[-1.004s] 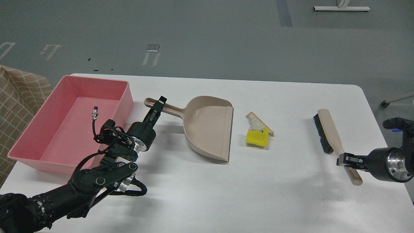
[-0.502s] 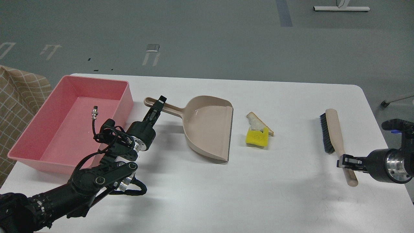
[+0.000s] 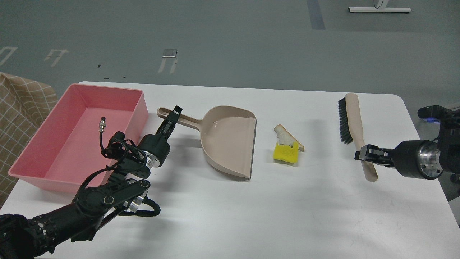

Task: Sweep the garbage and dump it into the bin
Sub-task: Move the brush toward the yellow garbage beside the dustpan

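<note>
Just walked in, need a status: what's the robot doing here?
It is setting up to sweep scraps into a dustpan. The left gripper is shut on the dustpan handle, pan tilted with its handle end held up off the table beside the pink bin. The right gripper is shut on the brush handle, brush out to the right of the scraps. The yellow block and bread wedge sit unswept just off the pan's open edge. The bin holds no scraps.
</note>
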Robot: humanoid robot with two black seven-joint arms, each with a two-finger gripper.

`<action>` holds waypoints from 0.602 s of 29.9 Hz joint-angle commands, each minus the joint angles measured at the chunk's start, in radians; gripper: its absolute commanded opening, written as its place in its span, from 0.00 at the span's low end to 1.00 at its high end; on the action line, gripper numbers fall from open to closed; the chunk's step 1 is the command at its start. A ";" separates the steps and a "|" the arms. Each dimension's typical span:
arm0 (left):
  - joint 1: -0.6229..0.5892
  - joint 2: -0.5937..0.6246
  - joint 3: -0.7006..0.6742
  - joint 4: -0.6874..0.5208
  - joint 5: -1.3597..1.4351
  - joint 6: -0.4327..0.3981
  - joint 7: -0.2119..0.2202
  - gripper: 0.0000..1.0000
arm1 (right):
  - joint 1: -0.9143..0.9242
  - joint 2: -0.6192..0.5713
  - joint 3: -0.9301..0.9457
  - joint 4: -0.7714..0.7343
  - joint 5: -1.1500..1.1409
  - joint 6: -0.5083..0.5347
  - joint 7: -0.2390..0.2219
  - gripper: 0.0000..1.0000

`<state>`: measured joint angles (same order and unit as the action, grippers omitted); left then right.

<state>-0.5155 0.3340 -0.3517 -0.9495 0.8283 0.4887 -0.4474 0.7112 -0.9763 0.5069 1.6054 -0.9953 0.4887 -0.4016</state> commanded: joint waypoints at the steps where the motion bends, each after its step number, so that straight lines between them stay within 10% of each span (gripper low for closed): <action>1: 0.000 0.000 0.000 0.000 0.000 0.000 0.001 0.00 | -0.001 0.001 0.002 0.001 0.014 0.000 0.000 0.00; 18: 0.000 0.011 0.000 0.000 0.002 0.000 0.001 0.00 | -0.038 0.057 -0.019 0.001 0.015 0.000 -0.005 0.00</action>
<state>-0.5157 0.3443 -0.3513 -0.9495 0.8298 0.4884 -0.4464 0.6831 -0.9254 0.4934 1.6062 -0.9806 0.4887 -0.4045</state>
